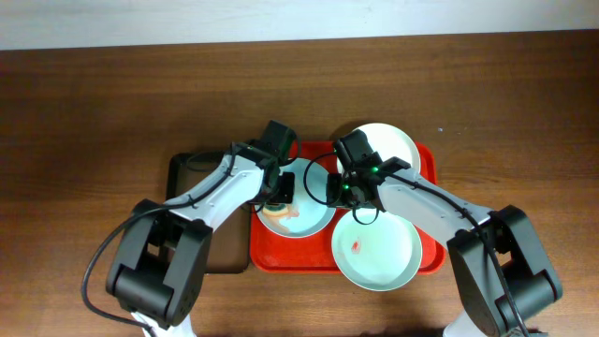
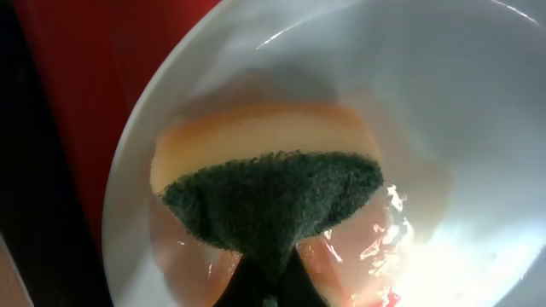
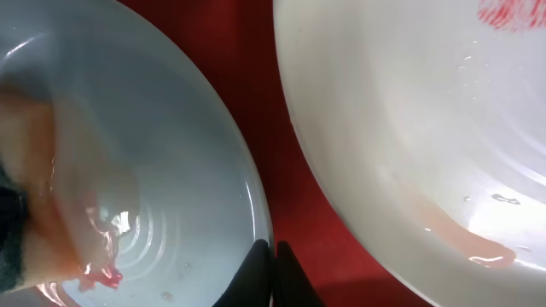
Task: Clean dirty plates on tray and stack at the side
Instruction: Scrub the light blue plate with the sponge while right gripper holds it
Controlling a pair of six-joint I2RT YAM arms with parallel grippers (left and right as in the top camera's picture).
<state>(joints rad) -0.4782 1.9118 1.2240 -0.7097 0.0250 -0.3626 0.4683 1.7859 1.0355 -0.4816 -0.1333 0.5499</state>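
The red tray holds all three plates. The white plate lies at its back right. The pale green plate lies at the front right and has a red smear. The pale blue plate lies at the left. My left gripper is shut on a yellow sponge with a green scouring face, pressed onto the wet blue plate. My right gripper is shut on the blue plate's right rim. A whitish plate with a red smear lies just right of the fingers.
A smaller black tray sits against the red tray's left side, under my left arm. Pink watery streaks and a red spot remain on the blue plate near the sponge. Brown tabletop surrounds the trays.
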